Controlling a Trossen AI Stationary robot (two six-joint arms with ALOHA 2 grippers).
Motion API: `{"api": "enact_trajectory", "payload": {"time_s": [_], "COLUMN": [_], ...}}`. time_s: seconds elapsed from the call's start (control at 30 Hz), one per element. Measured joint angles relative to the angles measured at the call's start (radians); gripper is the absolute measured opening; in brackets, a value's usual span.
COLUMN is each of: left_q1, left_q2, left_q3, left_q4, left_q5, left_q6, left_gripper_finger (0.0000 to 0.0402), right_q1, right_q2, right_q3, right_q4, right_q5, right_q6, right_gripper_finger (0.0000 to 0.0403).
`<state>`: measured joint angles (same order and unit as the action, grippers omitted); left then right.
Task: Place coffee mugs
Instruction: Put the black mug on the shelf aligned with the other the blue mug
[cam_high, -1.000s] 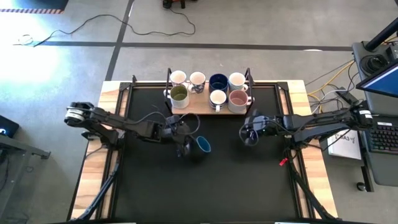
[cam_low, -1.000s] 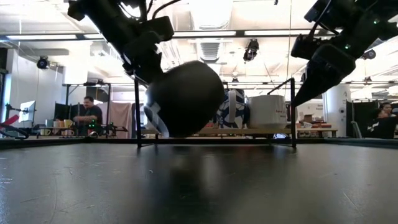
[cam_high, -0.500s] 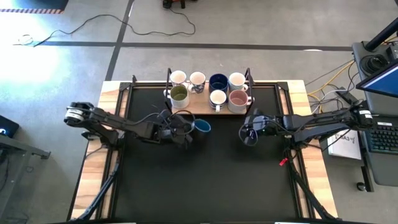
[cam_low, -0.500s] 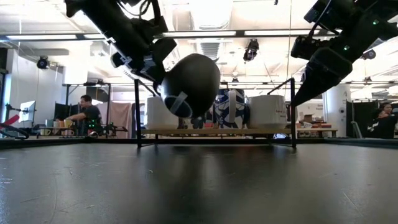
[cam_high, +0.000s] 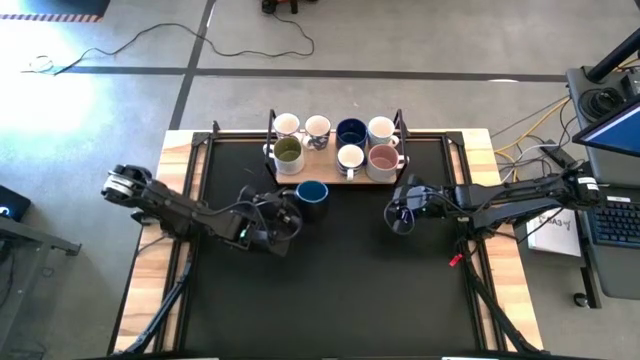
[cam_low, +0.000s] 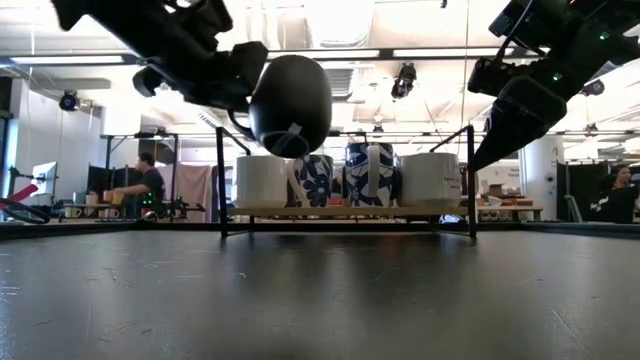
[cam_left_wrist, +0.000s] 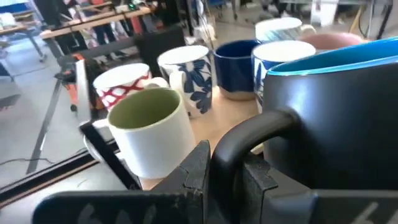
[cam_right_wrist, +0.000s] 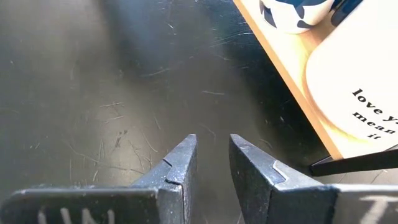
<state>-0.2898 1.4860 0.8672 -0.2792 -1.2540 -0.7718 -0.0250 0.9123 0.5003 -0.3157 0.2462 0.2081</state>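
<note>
In the upper middle of the high view, seven mugs (cam_high: 338, 146) sit on the wooden shelf (cam_high: 320, 174). The left gripper (cam_high: 285, 215) is clamped on a dark blue mug's (cam_high: 311, 194) handle, just below the shelf. It is not placed yet. The right gripper (cam_high: 398, 212) waits nearby, a little apart, holding nothing.

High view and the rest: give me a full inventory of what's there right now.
Held mug: 1, dark with blue inside, lifted just in front of the board
White mugs: 4, some printed, on the board
Blue mug: 1, dark blue, board's back row
Green mug: 1, olive inside, board's front left
Pink mug: 1, board's front right
Board: 1, wooden, table's far edge
Table: 1, black top
People: 2, room behind
Left gripper: shut on held mug's handle
Right gripper: open, empty, beside the board
</note>
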Motion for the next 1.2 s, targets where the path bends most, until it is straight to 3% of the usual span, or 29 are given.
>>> {"api": "enact_trajectory", "payload": {"time_s": [0.17, 0.37, 0.6, 0.73, 1.03, 1.2], "left_q1": [-0.008, -0.008, -0.008, -0.008, -0.008, -0.006], "left_q2": [0.0, -0.002, 0.017, 0.095, 0.316, 0.404], "left_q3": [-0.057, -0.128, -0.207, -0.214, -0.167, -0.149], "left_q4": [0.034, 0.216, 0.344, 0.37, 0.388, 0.384], "left_q5": [-0.022, -0.152, -0.142, -0.156, -0.311, -0.315], "left_q6": [-0.077, -0.031, -0.026, -0.018, -0.104, -0.191], "left_gripper_finger": [0.0028, 0.0028, 0.0028, 0.0028, 0.0029, 0.0029], "right_q1": [0.0, 0.0, 0.0, 0.0, 0.0, 0.0], "right_q2": [0.0, 0.0, 0.0, 0.0, 0.0, 0.0], "right_q3": [0.0, 0.0, 0.0, 0.0, 0.0, 0.0], "right_q4": [0.0, 0.0, 0.001, 0.001, 0.007, 0.007], "right_q5": [0.0, 0.0, 0.0, 0.0, 0.0, 0.0], "right_q6": [0.0, 0.0, 0.0, 0.0, 0.0, 0.0], "right_gripper_finger": [0.0084, 0.0084, 0.0084, 0.0084, 0.0084, 0.0084]}}
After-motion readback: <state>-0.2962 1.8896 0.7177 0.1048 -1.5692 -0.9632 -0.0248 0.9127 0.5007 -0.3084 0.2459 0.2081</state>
